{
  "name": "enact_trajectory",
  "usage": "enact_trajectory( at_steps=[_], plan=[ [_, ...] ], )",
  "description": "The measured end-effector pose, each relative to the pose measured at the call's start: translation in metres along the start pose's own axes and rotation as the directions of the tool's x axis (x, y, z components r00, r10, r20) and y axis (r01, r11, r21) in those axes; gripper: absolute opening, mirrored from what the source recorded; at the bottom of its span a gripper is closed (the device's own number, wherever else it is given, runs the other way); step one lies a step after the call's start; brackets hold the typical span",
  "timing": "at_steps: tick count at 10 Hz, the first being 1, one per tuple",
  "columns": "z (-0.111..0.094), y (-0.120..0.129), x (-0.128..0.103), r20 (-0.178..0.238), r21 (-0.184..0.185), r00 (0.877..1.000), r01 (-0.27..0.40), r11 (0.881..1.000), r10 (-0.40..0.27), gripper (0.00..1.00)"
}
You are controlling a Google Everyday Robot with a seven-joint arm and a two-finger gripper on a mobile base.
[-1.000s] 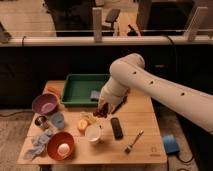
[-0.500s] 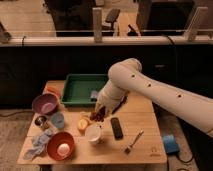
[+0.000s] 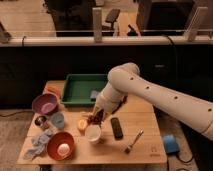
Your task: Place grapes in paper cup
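Observation:
The grapes [image 3: 93,119], a small dark reddish bunch, hang at the tip of my gripper [image 3: 96,116], which is shut on them. They sit just above the far rim of the paper cup [image 3: 93,134], a small white cup standing upright near the table's front middle. My white arm reaches in from the right and hides the upper part of the gripper.
An orange fruit [image 3: 81,125] lies left of the cup and a black remote [image 3: 116,128] lies right of it. Nearby are a light-blue cup [image 3: 57,120], a red bowl [image 3: 60,146], a purple bowl [image 3: 45,104], a green tray [image 3: 80,90] and a utensil [image 3: 133,141].
The arm has swung left and lowered, carrying the grapes from near the tray's front edge to just above the paper cup.

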Motion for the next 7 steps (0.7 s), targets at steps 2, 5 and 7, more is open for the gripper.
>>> enact_trajectory(
  at_steps=[2, 5, 7],
  plan=[
    [0.011, 0.000, -0.001, 0.023, -0.003, 1.000, 0.011, 1.000, -0.011, 0.04],
    [0.016, -0.002, -0.003, 0.046, -0.009, 0.999, 0.023, 1.000, -0.023, 0.04],
    [0.018, -0.002, -0.003, 0.055, -0.011, 0.998, 0.028, 1.000, -0.028, 0.04]
  ],
)
